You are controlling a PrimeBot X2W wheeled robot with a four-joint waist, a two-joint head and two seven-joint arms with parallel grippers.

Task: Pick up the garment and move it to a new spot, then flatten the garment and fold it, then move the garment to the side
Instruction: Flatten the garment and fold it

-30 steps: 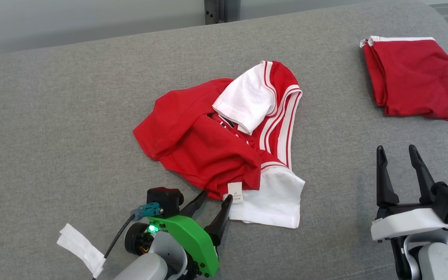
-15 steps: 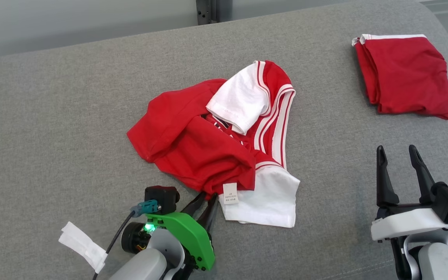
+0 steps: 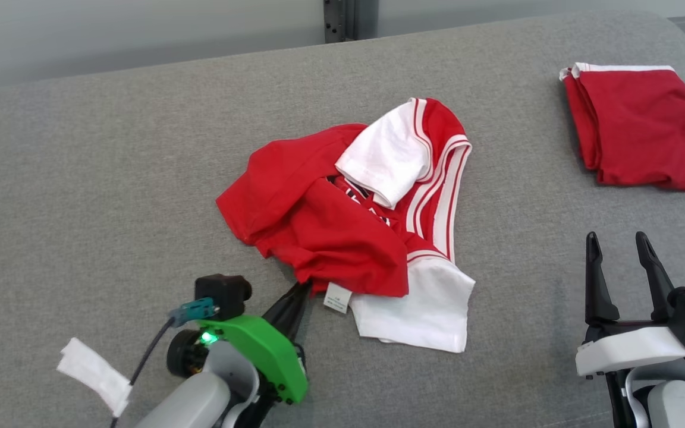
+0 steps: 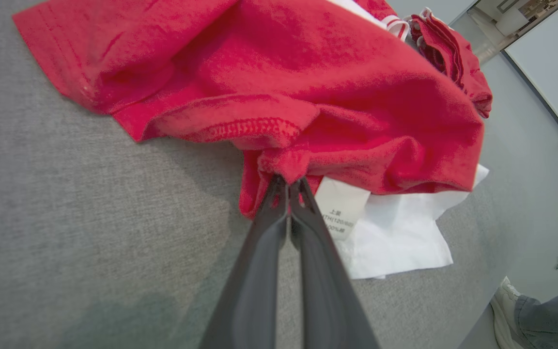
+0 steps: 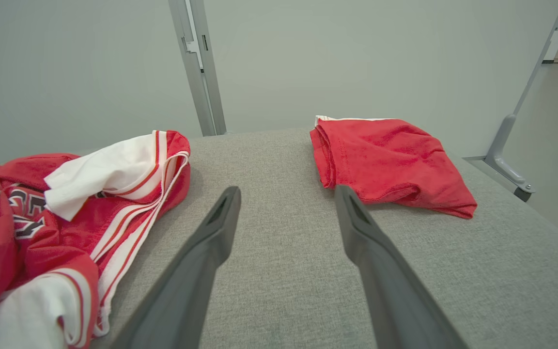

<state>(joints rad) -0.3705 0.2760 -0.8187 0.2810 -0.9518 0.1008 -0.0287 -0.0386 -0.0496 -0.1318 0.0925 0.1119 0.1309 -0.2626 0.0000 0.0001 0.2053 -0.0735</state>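
While the crumpled red-and-white garment (image 3: 319, 232) lies mid-way across the grey cushion (image 3: 110, 178), the left gripper (image 4: 288, 181) pinches its near hem; the right gripper (image 3: 616, 239), fingers spread, sits well apart.

We're looking at a robotics lab or test room here, not a home. The grey fabric-covered tabletop (image 3: 81, 178) sits in front of plain pale wall panels (image 5: 356, 58). A bare metal upright (image 5: 201, 72) rises behind it, and there's an angled metal brace (image 5: 506, 160) with a bolted foot off to the side. We see smooth grey floor (image 4: 531, 194) and a person's shoe (image 4: 504, 298) at the edge.
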